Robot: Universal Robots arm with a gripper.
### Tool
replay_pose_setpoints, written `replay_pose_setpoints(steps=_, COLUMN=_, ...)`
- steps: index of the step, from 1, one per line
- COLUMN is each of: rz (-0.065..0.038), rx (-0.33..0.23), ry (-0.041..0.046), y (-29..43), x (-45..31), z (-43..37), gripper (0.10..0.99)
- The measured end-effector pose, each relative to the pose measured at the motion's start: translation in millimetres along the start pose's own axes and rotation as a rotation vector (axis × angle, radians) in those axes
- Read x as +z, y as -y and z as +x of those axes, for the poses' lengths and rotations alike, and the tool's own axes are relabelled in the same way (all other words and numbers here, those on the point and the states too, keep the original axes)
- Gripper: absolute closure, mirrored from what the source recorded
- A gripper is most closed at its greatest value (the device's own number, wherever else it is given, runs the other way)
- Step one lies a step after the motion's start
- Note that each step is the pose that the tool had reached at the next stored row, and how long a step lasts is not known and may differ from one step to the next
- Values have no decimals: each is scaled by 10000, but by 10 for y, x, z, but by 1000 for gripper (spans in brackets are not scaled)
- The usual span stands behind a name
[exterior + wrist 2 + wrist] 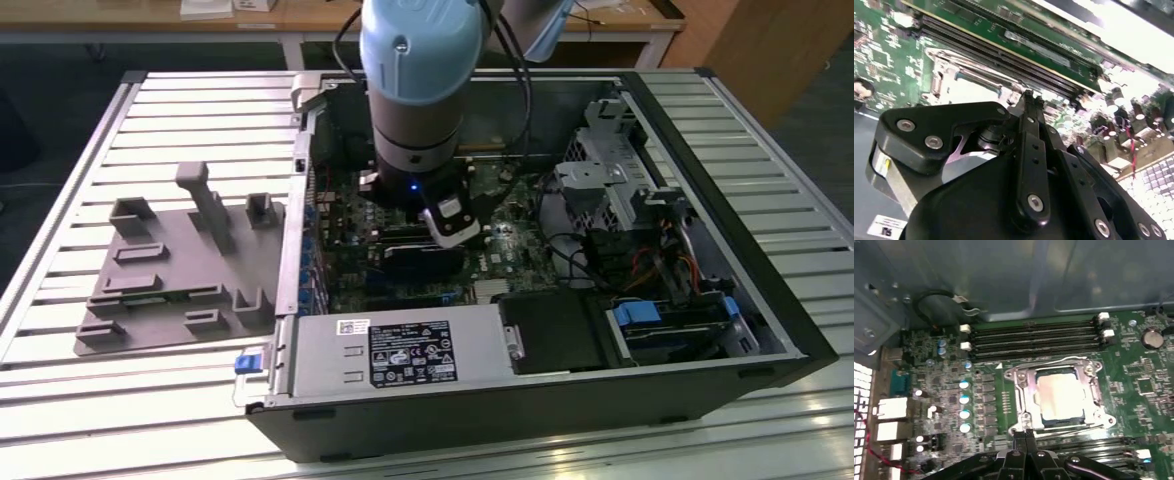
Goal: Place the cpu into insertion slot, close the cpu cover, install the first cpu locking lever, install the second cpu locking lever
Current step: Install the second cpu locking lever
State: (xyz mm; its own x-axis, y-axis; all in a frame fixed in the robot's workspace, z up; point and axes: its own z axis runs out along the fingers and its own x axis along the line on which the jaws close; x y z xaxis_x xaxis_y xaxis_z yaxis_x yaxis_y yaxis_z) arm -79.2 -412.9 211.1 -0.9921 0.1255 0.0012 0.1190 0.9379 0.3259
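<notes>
Inside the open case (534, 330) on your tabletop (80, 400), the arm (416, 90) reaches down over the green board (1134, 390). In the first wrist view the cpu (1061, 396) already lies flat in the slot (1026, 410), its pale top showing through the window of the cover (1093, 390), which looks folded down over it. So placing is done, and closing the cover seems done or nearly so; I cannot tell whether it is fully seated.

Your pincer (1025, 436) sits just beside the socket's near edge, its fingertips pressed together with nothing between them, as the second wrist view also shows (1029, 98). The tip is close to a thin wire lever (1064, 429) running along that edge, and another lever (1064, 360) curves along the far edge, by the memory slots (1034, 340). Whether either is hooked under its catch I cannot tell.

By my reading you are on the first lever. That step would call for pushing the wire down and sideways under its catch, with the tip kept off the cover and the small parts nearby.
</notes>
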Motion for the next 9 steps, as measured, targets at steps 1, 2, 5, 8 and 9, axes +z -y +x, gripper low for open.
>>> replay_pose_setpoints(steps=1, rz=1, rx=2, ry=1, y=-4, x=1, z=-35, gripper=984)
replay_pose_setpoints(steps=2, rz=1, rx=1, ry=1, y=-9, x=3, z=-72, gripper=984)
replay_pose_setpoints(steps=5, rz=1, rx=2, ry=1, y=-23, x=8, z=-188, gripper=984)
replay_pose_setpoints(steps=8, rz=24, rx=0, ry=2, y=-40, x=13, z=-269, gripper=984)
replay_pose_setpoints(steps=9, rz=54, rx=-1, ry=6, y=-49, x=17, z=-281, gripper=984)
